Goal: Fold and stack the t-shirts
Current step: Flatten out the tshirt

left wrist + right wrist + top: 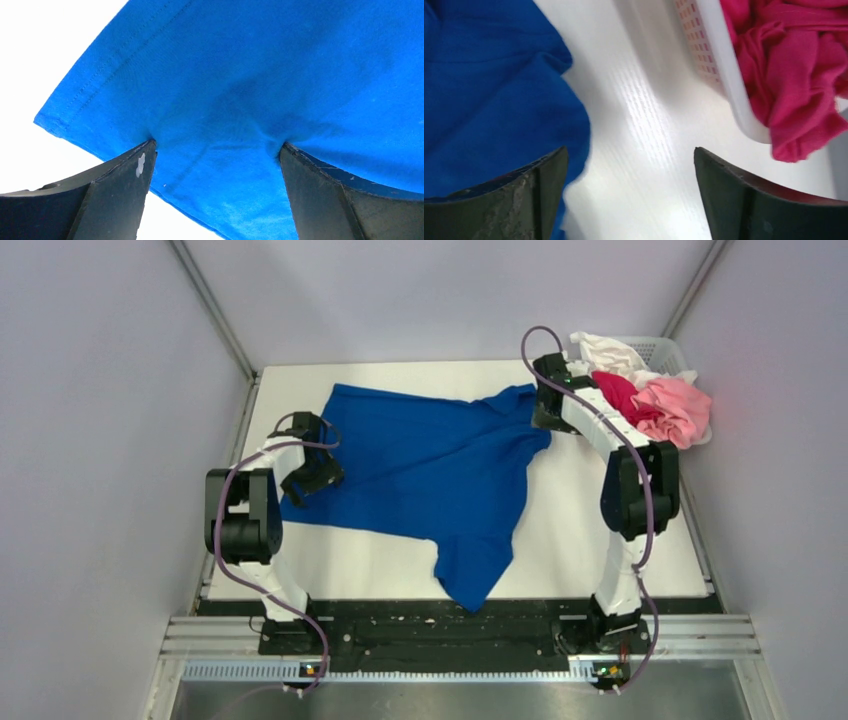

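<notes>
Now: blue t-shirt spread on counter, left of basket. My left tool wide open, tips pressed on hem corner farthest from basket, I judge to pin cloth flat. My right tool open, empty, between shirt and basket. Remaining t-shirts heaped in basket.

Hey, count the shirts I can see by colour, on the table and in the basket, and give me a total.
Royal blue shirt: 1
Magenta shirt: 1
Pale pink shirt: 1
White shirt: 1
Total: 4 in view
</notes>
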Robot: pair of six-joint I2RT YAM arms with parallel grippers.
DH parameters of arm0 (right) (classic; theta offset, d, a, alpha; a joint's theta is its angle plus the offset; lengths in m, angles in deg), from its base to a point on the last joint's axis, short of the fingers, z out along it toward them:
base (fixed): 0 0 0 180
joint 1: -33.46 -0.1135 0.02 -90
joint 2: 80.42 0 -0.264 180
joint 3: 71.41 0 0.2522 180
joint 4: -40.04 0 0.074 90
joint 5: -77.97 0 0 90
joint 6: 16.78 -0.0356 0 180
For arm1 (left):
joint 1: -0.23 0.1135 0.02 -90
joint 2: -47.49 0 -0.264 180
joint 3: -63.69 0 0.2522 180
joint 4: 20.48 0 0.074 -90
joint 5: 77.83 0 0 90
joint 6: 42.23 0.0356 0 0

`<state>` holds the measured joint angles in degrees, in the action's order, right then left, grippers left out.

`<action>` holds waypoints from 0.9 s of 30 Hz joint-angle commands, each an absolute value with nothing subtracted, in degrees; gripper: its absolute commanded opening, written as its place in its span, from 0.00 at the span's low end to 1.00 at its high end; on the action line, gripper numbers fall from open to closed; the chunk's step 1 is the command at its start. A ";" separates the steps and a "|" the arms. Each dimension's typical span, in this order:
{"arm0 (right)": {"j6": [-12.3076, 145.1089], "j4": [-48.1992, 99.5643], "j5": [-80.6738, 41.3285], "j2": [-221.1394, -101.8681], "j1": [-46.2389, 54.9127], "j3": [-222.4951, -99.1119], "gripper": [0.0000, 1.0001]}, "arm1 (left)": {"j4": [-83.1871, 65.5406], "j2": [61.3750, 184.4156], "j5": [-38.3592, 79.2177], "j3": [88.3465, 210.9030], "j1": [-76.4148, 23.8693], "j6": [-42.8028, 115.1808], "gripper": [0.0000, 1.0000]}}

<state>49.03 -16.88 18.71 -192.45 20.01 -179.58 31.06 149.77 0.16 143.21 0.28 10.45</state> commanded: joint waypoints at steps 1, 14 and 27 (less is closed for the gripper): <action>48.41 -21.35 24.78 -189.92 19.36 -182.45 0.99 | 31.97 146.56 0.65 143.46 0.49 11.05 0.98; 43.88 4.15 -7.42 -159.64 -4.87 -141.28 0.97 | 32.21 131.67 -1.49 138.94 -0.74 5.58 0.99; 32.85 8.70 -7.18 -173.71 -4.71 -135.75 0.98 | 26.58 141.74 8.77 137.89 -0.13 8.28 0.99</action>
<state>34.95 6.38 -7.82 -170.59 -9.56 -135.12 28.72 138.05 5.84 136.85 -0.27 7.43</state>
